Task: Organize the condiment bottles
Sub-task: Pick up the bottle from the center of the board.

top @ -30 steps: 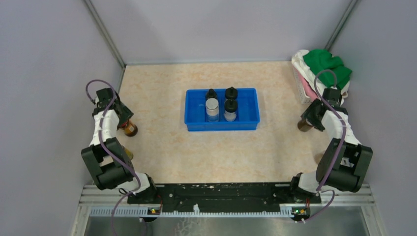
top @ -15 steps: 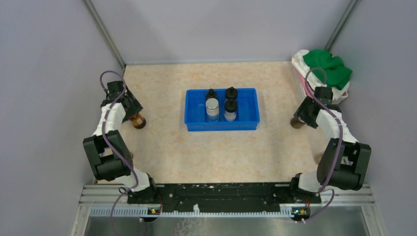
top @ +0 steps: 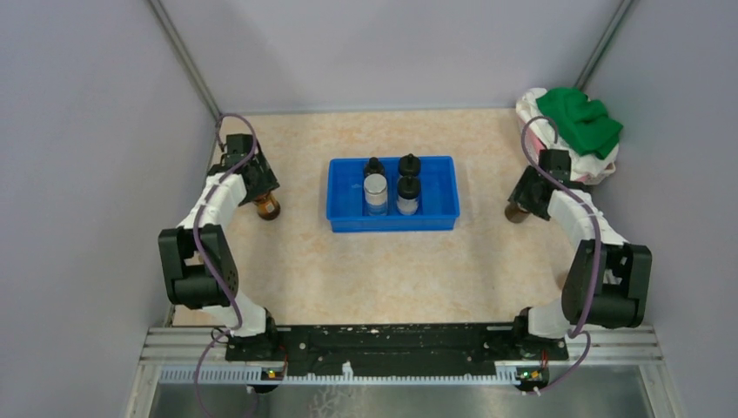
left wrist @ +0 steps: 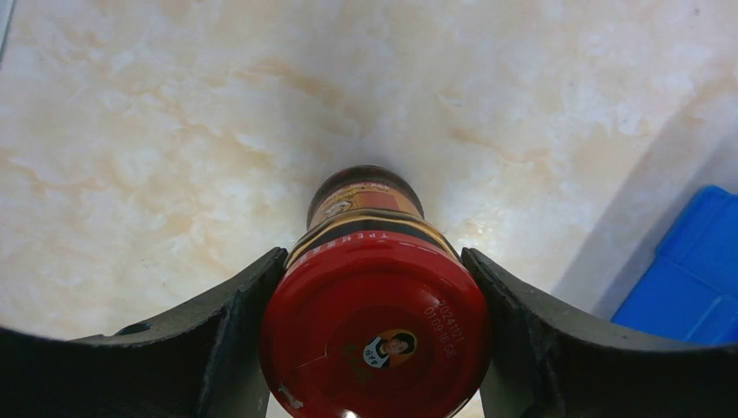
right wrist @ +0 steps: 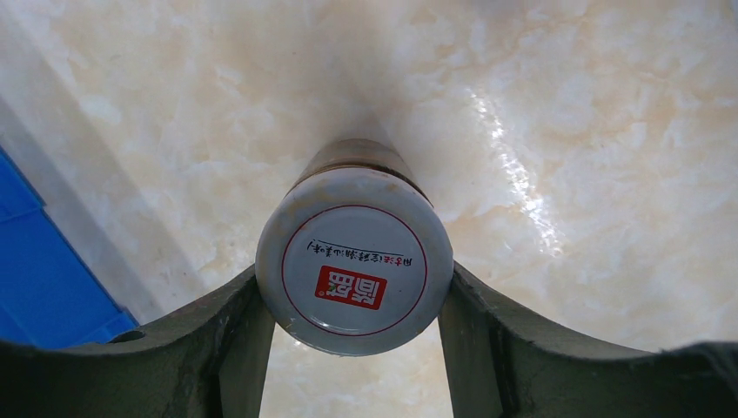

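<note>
My left gripper (top: pixel 261 193) is shut on a red-capped jar (left wrist: pixel 376 331) with a dark amber body (top: pixel 268 209), held left of the blue tray (top: pixel 348 218). My right gripper (top: pixel 525 198) is shut on a white-capped brown jar (right wrist: pixel 354 259), which shows as a brown body in the top view (top: pixel 515 213), right of the tray. In each wrist view both fingers press the cap's sides. Several bottles stand in the tray: two black-capped ones (top: pixel 373 167) (top: pixel 409 164) at the back, a silver-capped one (top: pixel 376 192) and a black-capped one (top: pixel 407 193) in front.
A white basket with green and pink cloths (top: pixel 574 126) sits in the far right corner. Grey walls close in on the left, back and right. The blue tray's corner shows at the edge of both wrist views (left wrist: pixel 696 279) (right wrist: pixel 35 287).
Both arms have carried their jars away from the near sides: the left jar went up and right toward the tray, the right jar up and left toward the tray.
</note>
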`<state>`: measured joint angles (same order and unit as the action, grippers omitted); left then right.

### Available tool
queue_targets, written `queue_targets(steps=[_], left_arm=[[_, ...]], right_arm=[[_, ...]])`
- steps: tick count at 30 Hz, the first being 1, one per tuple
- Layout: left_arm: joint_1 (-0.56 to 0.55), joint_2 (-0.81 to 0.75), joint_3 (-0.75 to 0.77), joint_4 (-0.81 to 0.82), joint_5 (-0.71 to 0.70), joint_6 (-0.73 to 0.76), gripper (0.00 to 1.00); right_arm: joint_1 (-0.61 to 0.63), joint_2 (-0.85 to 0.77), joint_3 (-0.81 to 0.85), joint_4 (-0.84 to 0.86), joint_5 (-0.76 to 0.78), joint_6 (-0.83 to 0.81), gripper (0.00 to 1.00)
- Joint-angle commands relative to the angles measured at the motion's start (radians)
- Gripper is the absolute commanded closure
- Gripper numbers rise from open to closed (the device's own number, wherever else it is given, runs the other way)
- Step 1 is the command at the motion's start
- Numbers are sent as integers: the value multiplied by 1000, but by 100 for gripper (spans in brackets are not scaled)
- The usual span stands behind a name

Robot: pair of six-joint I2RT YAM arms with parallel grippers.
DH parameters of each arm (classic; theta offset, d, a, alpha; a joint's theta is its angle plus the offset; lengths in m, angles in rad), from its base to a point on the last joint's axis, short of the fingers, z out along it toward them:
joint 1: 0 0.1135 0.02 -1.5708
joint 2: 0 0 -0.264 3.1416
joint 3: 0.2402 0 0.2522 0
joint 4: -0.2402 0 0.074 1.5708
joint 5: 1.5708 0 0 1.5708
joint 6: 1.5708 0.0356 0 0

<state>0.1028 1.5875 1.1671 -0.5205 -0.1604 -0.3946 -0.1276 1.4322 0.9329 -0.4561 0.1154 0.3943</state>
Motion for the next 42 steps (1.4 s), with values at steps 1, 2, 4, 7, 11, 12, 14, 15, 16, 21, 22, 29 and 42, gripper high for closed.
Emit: queue_targets(steps=[1,2,4,7,11,12,14,15,16,21,22,29,42], left_arm=[[-90,56,-8,-26,42,-51,100],[-98,57,-7,-21,32,-50,100],[-138,56,-11,-11,15,-50,100],[-161,44,-37,19,10,-57,100],[-191,26,-67,59,5,-59,100],[-198,26,-69,65,2,-58,100],[-211,24,-74,74,-4,-55,100],[-217,22,-79,83,-4,-50,100],[-224,17,-85,90,-5,-48,100],[-251,-2,-117,138,-5,-34,100],[-256,-5,-120,143,-7,-30,100],[-272,-24,-123,163,-31,-26,100],[-294,-61,-53,134,-58,-9,100]], right_arm=[[70,51,22,-31,-35,16,100],[81,55,31,-33,-29,12,100],[97,58,39,-33,-24,1,100],[120,64,41,-28,-14,-15,100],[171,82,38,-13,3,-28,100],[181,89,38,-11,12,-31,100],[201,95,37,-3,28,-36,100],[209,100,36,0,33,-39,100],[218,102,37,2,41,-43,100],[254,112,48,4,73,-62,100],[257,110,46,6,84,-67,100],[259,70,31,22,103,-78,100],[268,17,105,-18,105,-71,100]])
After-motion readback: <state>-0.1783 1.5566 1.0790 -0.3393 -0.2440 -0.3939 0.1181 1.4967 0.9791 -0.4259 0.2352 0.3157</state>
